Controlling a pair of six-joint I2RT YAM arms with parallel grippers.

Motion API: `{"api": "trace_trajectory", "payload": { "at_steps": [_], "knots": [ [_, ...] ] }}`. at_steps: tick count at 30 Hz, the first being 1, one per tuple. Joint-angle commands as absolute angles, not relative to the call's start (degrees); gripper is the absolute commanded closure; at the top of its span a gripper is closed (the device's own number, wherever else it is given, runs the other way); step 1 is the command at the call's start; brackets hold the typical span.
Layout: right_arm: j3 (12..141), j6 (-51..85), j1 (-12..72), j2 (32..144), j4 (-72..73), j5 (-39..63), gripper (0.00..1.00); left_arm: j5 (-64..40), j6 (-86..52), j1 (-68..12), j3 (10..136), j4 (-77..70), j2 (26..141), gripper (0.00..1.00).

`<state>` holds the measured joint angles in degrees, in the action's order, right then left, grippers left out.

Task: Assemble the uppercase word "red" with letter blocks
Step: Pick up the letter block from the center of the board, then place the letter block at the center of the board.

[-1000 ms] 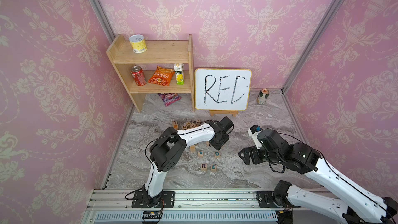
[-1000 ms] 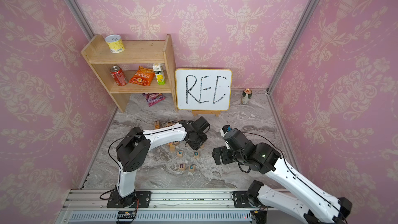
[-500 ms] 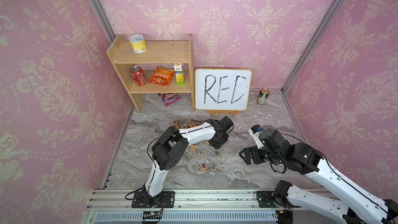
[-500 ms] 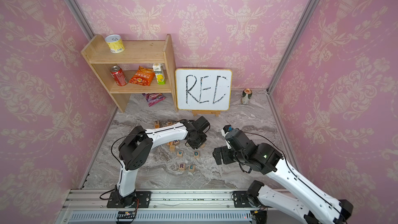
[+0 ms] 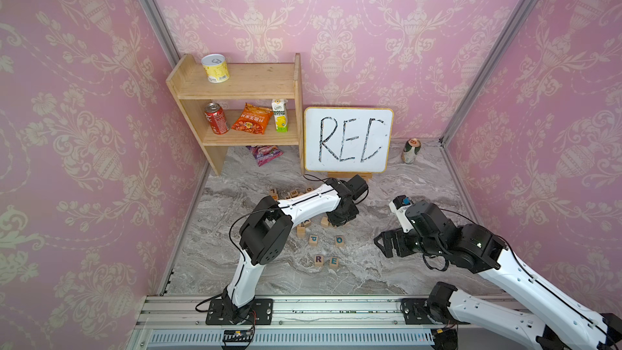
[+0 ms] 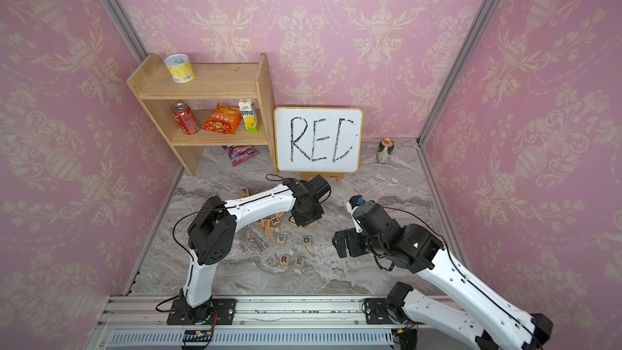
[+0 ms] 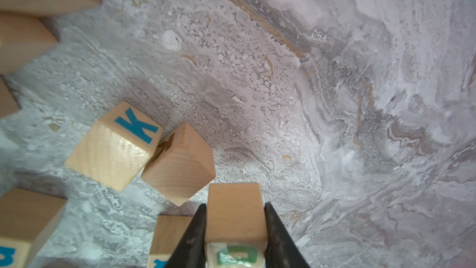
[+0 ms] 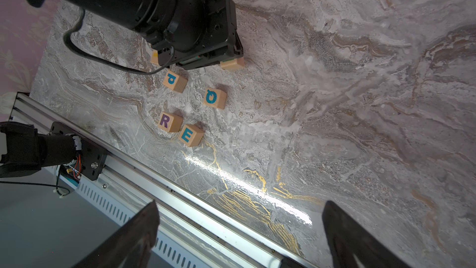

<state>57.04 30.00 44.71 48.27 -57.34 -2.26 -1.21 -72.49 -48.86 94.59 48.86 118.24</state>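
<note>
We're watching the left tool (image 7: 235, 206) finish clenching the green D block (image 7: 235, 228), lower centre; the right tool (image 8: 240, 204) is staying released.

The left pincer (image 7: 235, 204) has closed on the D block (image 7: 235, 220).

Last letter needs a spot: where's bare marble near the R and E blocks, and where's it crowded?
Bare grey marble floor borders the pale wooden blue E cube on its side away from the purple R cube, along the aluminium rail. Crowded: blue P cube, blue Q cube behind; loose cubes around the left gripper.
</note>
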Motion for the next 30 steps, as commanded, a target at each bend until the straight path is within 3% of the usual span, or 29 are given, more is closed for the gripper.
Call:
{"api": "trace_trajectory", "payload": {
  "at_steps": [1, 11, 30],
  "knots": [
    [56.1, 30.7, 44.4, 47.1, -57.3, -1.3, 0.00, 1.4, -63.3, -48.5, 96.3, 54.1, 118.1, 0.78],
    [56.0, 31.7, 44.4, 45.6, -58.8, -0.7, 0.00, 3.0, -43.3, -49.0, 96.8, 56.1, 117.1, 0.79],
    [56.2, 32.6, 44.3, 44.0, -60.5, 0.8, 0.00, -3.2, -2.2, -49.9, 100.6, 60.8, 117.9, 0.78]
  ]
}}
